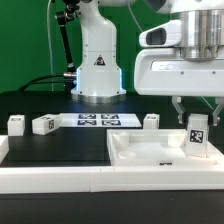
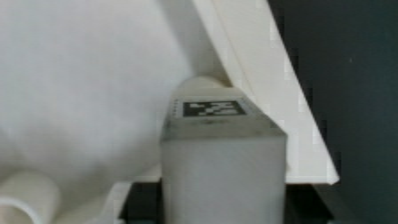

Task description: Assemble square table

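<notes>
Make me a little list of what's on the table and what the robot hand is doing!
tabletop: white square slab, lying flat
upright leg: stands at a corner of the tabletop, on the exterior view's right, tag facing the camera
far-left leg: loose on the black surface
second leg: loose, beside the far-left leg
back leg: loose, just behind the tabletop
marker board: flat, between the second leg and the back leg
gripper: right over the upright leg; it grips the leg

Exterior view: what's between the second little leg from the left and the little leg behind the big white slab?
The marker board lies flat there, between the second leg and the third leg behind the slab. Only the exterior view shows it.
</notes>
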`<state>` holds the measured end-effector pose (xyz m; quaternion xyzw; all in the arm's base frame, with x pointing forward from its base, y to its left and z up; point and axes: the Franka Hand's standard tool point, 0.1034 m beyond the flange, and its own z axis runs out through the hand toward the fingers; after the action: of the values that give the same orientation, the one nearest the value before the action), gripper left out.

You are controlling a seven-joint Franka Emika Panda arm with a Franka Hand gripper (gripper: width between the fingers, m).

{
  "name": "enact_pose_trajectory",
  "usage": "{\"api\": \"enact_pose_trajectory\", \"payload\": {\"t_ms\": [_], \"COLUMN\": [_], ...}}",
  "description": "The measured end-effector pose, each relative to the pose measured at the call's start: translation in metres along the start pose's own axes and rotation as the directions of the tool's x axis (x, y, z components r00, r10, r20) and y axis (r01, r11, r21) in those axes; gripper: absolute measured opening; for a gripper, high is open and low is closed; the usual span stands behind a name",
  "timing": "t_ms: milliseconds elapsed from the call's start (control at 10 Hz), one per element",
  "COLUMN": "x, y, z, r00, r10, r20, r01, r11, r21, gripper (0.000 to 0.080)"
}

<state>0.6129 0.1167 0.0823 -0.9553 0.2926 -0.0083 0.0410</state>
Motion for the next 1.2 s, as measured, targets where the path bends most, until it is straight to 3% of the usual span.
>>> {"api": "enact_pose_trajectory", "payload": {"t_ms": [300, 600, 700, 800, 1000, 1200], "x": [0.0002, 0.0008, 0.0004, -0.0003, 0.0020, 0.0017], "y": [0.0007, 0.0010, 0.0009, 0.0005, -0.0015, -0.0022], "z": [0.0002, 0.0002, 0.0008, 0.0013, 0.0013, 0.0012], "r00": [0.962, 0.923, 0.931, 0.938, 0.951, 0.991], "r10": [0.272, 0.385, 0.365, 0.348, 0.308, 0.134], "r20": [0.009, 0.000, 0.002, 0.006, 0.005, -0.001], "r01": [-0.272, -0.385, -0.365, -0.348, -0.308, -0.134], "r11": [0.962, 0.923, 0.931, 0.938, 0.951, 0.991], "r21": [0.004, 0.000, 0.000, 0.001, 0.028, 0.028], "gripper": [0.0288, 0.0288, 0.0399, 0.0399, 0.0626, 0.0643]}}
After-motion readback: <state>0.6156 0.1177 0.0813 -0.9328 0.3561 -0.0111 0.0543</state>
